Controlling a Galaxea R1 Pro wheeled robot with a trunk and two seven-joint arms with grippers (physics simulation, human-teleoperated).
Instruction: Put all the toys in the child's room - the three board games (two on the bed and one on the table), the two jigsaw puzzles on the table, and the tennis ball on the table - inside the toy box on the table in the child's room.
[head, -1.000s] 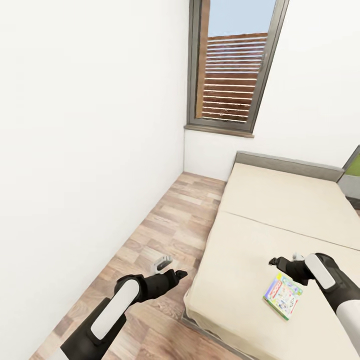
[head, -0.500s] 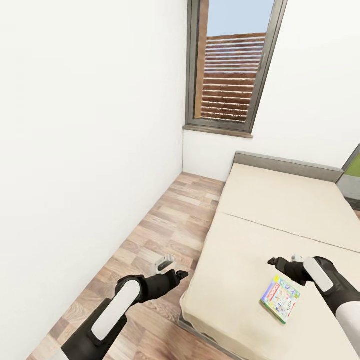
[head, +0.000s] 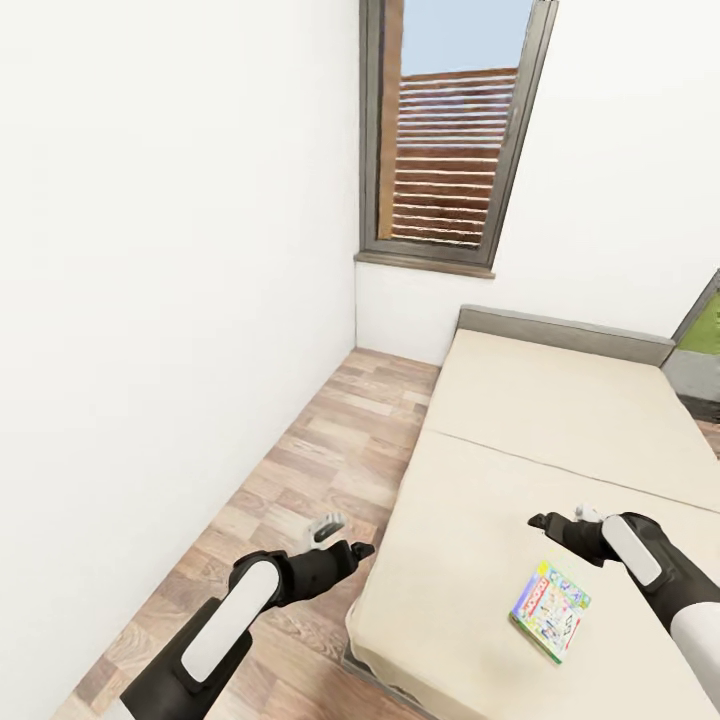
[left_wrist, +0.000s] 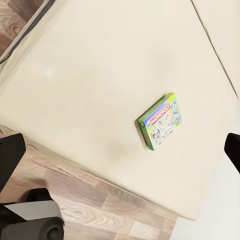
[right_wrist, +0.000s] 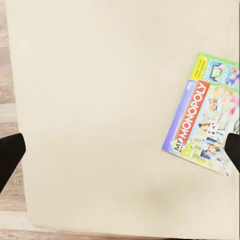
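Observation:
A green-edged board game (head: 550, 611) lettered MY MONOPOLY lies flat on the beige mattress of the bed (head: 540, 400), close to the near end. My right gripper (head: 548, 521) hovers open above the mattress, a little beyond the game and slightly left of it. The right wrist view has the board game (right_wrist: 205, 127) off to one side of the open right gripper (right_wrist: 121, 152). My left gripper (head: 352, 549) hangs open over the floor beside the bed's near left corner. From the open left gripper (left_wrist: 121, 152), the board game (left_wrist: 160, 121) lies out on the bed (left_wrist: 90, 75).
A white wall (head: 150, 300) runs close along the left. A strip of wood-plank floor (head: 330, 440) lies between it and the bed. A tall window (head: 445, 140) stands in the far wall. Part of my base (left_wrist: 30, 225) shows over the floor.
The whole picture has drifted left and slightly down, so the camera has moved. Both arms hold the same pose, and the board game still lies where it was on the bed.

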